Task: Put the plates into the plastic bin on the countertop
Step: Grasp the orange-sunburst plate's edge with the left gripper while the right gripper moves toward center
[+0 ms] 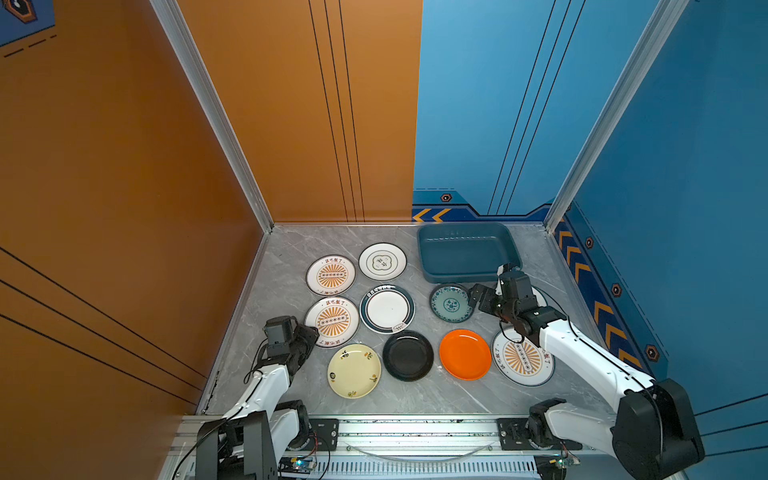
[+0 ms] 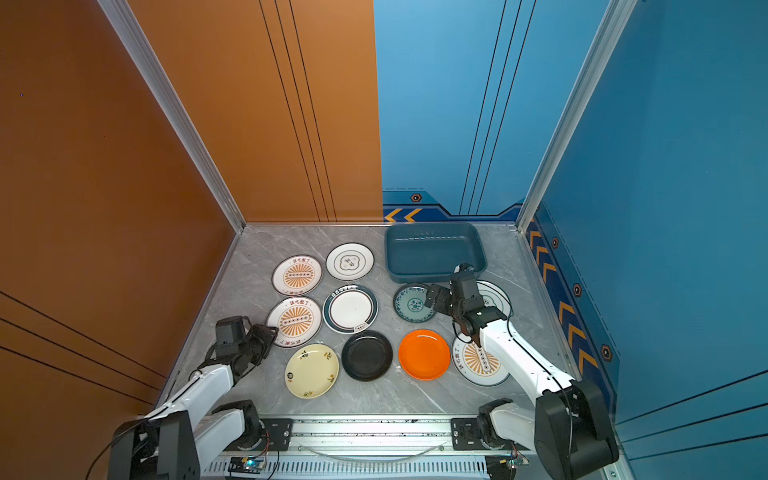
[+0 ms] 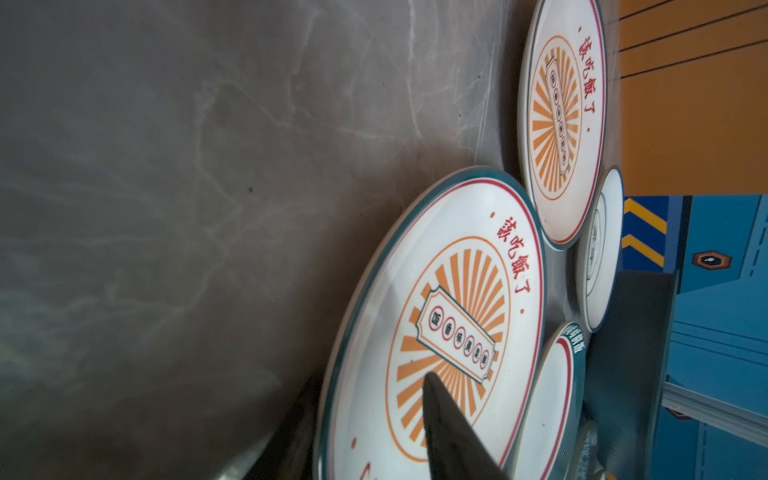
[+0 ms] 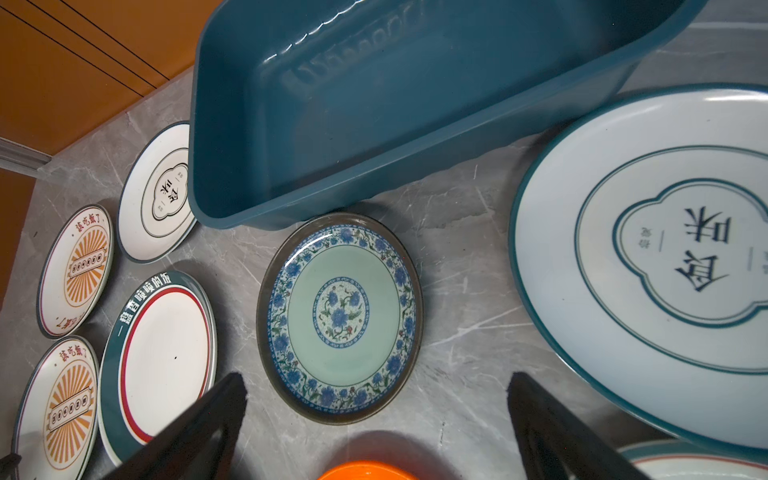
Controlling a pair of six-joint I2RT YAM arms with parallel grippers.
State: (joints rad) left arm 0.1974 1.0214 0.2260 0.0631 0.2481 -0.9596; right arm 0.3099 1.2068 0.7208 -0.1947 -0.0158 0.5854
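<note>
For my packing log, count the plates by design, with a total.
Sunburst plates: 3
Dark-ringed white plates: 2
Teal-banded white plate: 1
Teal floral plate: 1
Black plate: 1
Orange plate: 1
Cream plate: 1
Total: 10 plates

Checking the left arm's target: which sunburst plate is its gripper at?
The nearer left sunburst plate, beside the cream plate; the left gripper is at its rim.
</note>
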